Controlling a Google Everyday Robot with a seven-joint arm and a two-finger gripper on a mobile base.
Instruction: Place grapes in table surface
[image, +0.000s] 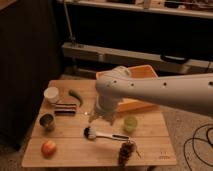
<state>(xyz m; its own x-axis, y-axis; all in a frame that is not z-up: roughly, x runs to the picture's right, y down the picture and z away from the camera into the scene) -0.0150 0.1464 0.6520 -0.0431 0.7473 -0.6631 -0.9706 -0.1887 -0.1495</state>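
Observation:
The grapes (126, 151), a small dark reddish bunch, lie on the table surface (75, 150) near its front edge, right of centre. My gripper (102, 118) hangs from the big white arm over the middle of the table, pointing down, well above the head of a brush. It sits up and to the left of the grapes, well apart from them. The fingers stand apart, open, with nothing between them.
An orange bin (145, 75) stands at the back right, partly hidden by the arm. On the table are a white cup (51, 94), a green pepper (76, 96), a dark striped packet (65, 109), a metal can (47, 121), an apple (48, 148), a white-handled brush (102, 134) and a small green cup (130, 123).

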